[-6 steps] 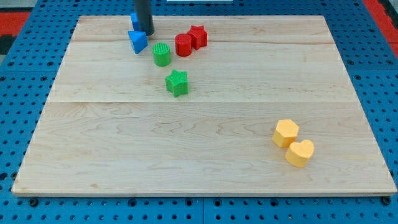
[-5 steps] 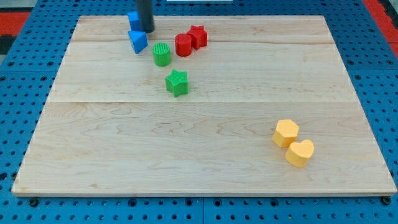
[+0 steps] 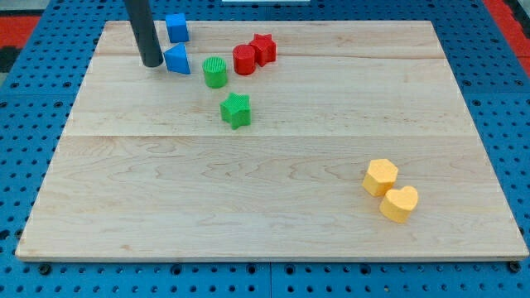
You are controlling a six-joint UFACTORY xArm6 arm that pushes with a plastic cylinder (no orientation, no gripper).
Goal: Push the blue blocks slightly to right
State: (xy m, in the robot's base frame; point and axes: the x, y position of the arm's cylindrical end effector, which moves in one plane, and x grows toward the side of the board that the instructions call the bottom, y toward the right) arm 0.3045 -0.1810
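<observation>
There are two blue blocks near the view's top left of the surface. The blue cube sits close to the top edge. The blue triangle sits a little below it, touching it or nearly so. Both are bright blue and small.

The arm has no fingers, only a dark rod, so there is nothing to open or close. The rod comes down from the top of the view. The tip rests on the surface just to the left of the blue triangle. It looks like it touches the triangle's left side, or nearly does. The cube is up and to the right of the rod.

To the right of the triangle stands the green cylinder, near it but not touching. It is the first thing in the way on that side. Further right are the red cylinder and the red star, touching each other. Below the green cylinder is the green star.

Far off, at the view's bottom right, are the yellow hexagon and the yellow heart, side by side and touching.

The surface is a pale wood board made of planks. It lies on a blue base full of little holes. Some red shows in the top corners.
</observation>
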